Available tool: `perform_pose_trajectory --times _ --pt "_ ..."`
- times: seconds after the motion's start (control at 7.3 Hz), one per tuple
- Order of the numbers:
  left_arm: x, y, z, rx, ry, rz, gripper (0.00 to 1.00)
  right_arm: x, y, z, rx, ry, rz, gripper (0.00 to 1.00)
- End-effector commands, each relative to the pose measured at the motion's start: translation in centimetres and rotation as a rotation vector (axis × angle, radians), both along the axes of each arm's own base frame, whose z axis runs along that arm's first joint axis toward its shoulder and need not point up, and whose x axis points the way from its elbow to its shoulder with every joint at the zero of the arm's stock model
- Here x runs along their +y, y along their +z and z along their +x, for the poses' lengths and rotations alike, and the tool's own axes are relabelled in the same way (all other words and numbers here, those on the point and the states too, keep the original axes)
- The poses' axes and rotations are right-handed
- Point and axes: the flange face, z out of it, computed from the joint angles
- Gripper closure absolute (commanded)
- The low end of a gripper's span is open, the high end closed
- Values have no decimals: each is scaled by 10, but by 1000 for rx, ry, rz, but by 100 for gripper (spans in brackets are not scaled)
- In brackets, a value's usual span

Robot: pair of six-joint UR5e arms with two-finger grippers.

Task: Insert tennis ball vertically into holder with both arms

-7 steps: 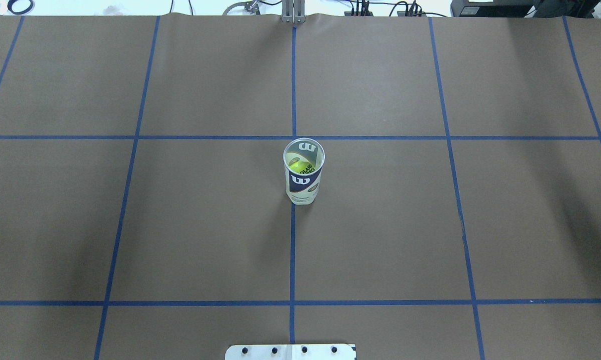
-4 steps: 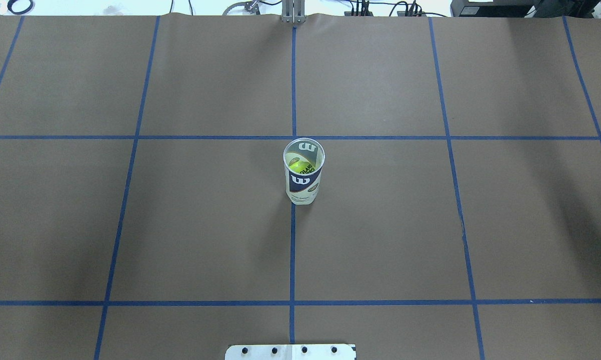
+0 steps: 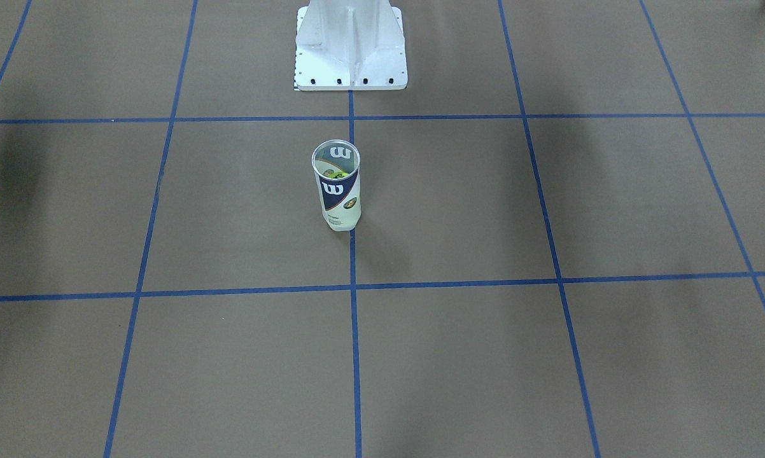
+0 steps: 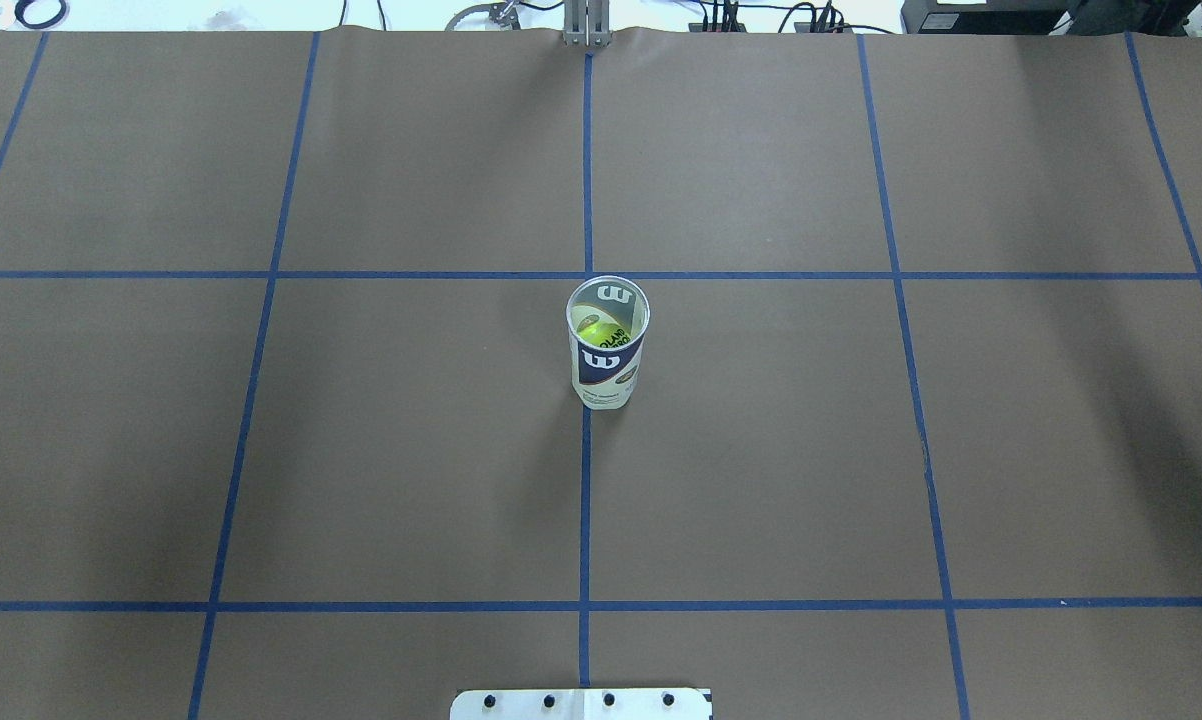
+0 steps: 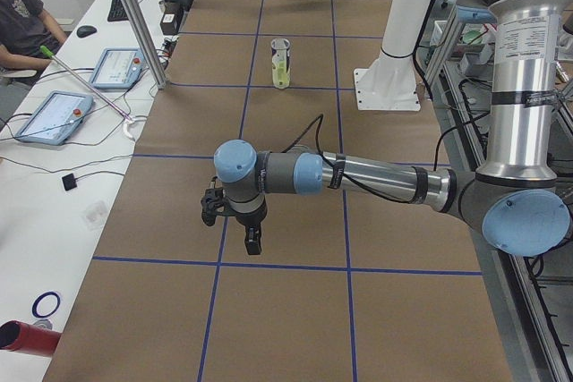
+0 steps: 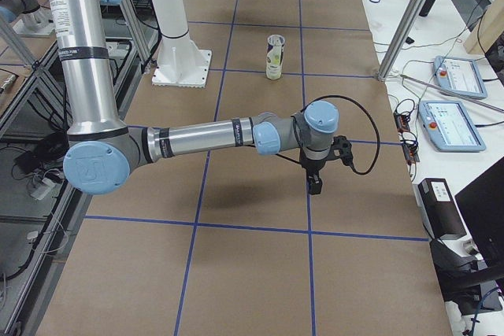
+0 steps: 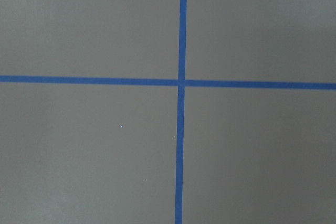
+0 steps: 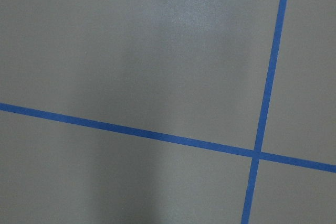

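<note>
- Table (image 4: 411, 450): brown cover with a blue tape grid (image 4: 585, 500). Only this surface is shown in both wrist views, so both wrists are judged to be aimed straight down at it.
- Left arm (image 5: 376, 176): stretched low across mid-frame in the left side view, well apart from the holder. Judged to be moving slowly, clear of it.
- Right arm (image 6: 205, 138): likewise stretched low across mid-frame in the right side view.
- Holder (image 4: 607, 350): placed at the centre of the overhead frame, on the centre tape line. Long axis vertical, open mouth up, gripped by nothing.
- Tennis ball (image 4: 593, 328): seen through the mouth, low inside the holder. Insertion is judged done.
- Left gripper (image 5: 253, 241), right gripper (image 6: 314, 186): pointed down, nothing seen held. Whether they are open or closed cannot be told.
</note>
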Motion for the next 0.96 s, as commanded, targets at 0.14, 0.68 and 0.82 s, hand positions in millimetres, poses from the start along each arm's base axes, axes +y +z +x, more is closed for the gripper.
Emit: perform_pose_trajectory --times 0.14,0.68,0.82 --pt "-6 -14 10 146 1 50 1 -1 4 1 6 1 -6 0" --pt "-13 -36 9 141 3 96 1 8 19 12 2 14 -47 0" --pt "-13 -32 9 142 2 89 1 17 26 16 1 20 -60 0"
